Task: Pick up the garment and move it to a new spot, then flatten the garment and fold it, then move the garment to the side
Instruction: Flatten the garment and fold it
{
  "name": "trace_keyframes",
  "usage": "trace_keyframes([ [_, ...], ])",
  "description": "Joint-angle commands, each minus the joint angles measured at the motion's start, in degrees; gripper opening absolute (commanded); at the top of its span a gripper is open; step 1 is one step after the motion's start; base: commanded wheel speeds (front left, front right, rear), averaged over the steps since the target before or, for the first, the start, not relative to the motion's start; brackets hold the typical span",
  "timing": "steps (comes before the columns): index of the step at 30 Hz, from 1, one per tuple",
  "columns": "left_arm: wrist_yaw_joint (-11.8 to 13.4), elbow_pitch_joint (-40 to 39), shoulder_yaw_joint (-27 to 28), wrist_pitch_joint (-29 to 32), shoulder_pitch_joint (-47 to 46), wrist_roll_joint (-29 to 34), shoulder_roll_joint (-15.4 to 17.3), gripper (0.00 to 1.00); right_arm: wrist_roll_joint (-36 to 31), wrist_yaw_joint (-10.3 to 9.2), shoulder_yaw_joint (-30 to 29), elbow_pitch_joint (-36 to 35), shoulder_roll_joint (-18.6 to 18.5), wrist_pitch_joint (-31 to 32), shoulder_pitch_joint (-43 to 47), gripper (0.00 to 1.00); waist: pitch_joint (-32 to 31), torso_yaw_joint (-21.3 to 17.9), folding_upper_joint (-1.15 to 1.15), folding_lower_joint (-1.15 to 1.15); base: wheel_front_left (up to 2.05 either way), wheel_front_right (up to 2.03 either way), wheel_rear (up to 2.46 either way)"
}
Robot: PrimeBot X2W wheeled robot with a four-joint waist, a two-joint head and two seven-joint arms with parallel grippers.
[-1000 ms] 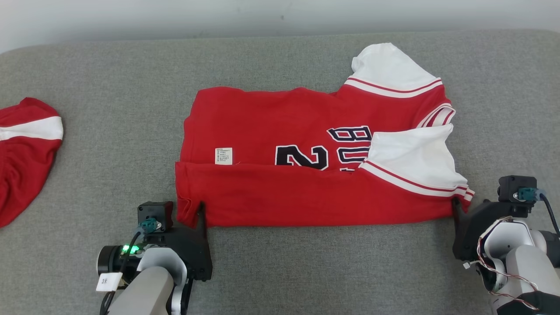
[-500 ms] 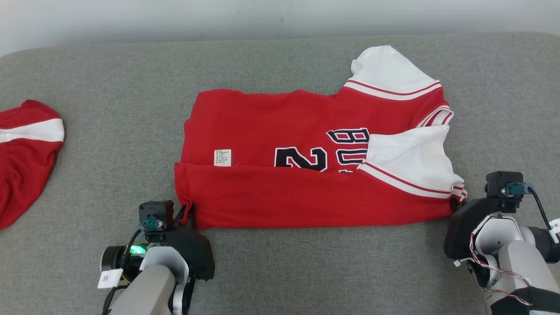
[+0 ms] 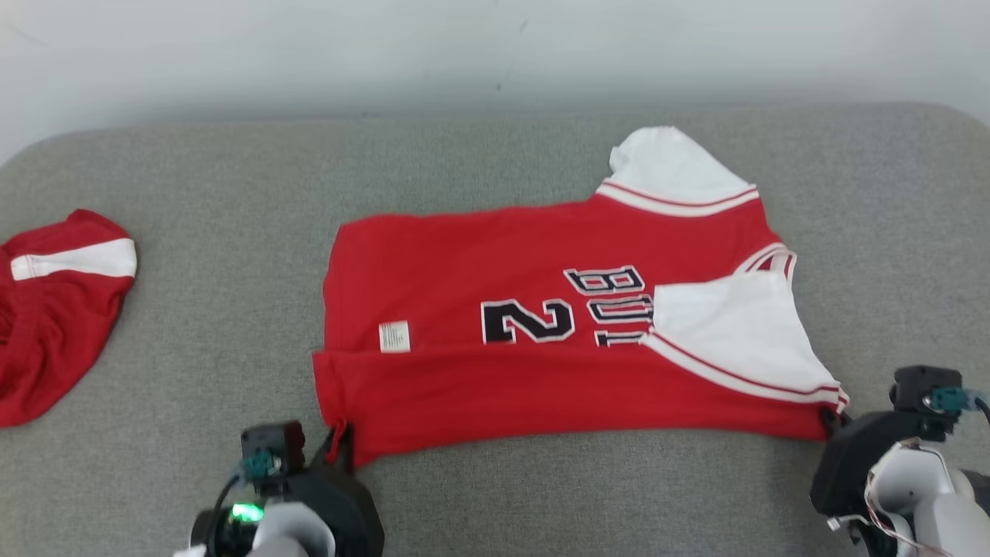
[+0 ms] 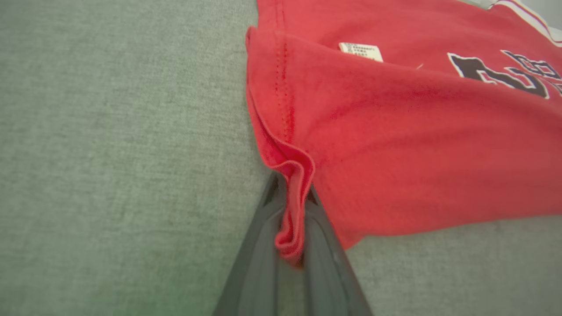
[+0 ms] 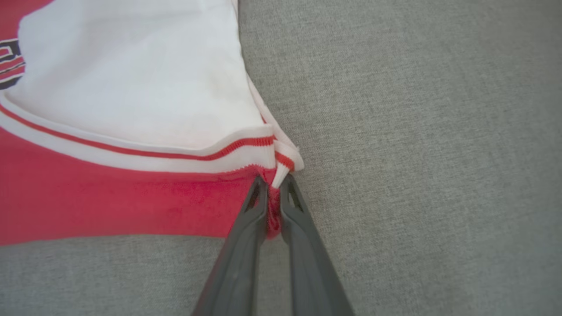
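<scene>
Red garment (image 3: pixel 541 387), near corners between the fingers (image 4: pixel 257 263)

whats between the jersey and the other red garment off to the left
The stretch is bare grey surface: nothing lies between the jersey and the red garment, as the head view shows.

I am pinching the near left corner of the garment (image 3: pixel 541 387) in my left end effector (image 3: pixel 340 442), its dark fingers (image 4: pixel 259 245) pressing together on the hem. My right end effector (image 3: pixel 829 418) is clamping the near right corner likewise, and both wrists are pointing forward.
</scene>
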Motion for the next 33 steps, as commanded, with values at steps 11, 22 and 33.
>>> trace_keyframes([
  [11, 3.8, -12.6, -0.4, 2.9, 14.7, -2.2, 4.0, 0.00, 2.5, -0.13, -3.8, -15.2, 1.3, 6.1, 14.0, 0.00, -4.6, -0.3, -0.02, -0.02, 0.00, 0.00, 0.00],
  [22, 10.3, -26.8, -0.2, 7.7, 22.3, -2.2, 8.7, 1.00, 2.9, -0.12, -3.9, -22.3, 3.7, 9.4, 21.7, 1.00, -4.6, -0.5, -0.02, -0.02, 0.00, 0.00, 0.00],
  [33, 13.1, -35.3, 2.9, 9.7, 19.7, -2.2, 13.2, 1.00, 0.9, -0.12, -5.2, -27.1, 1.3, 11.1, 15.6, 1.00, -3.9, -0.1, -0.02, -0.02, 0.00, 0.00, 0.00],
])
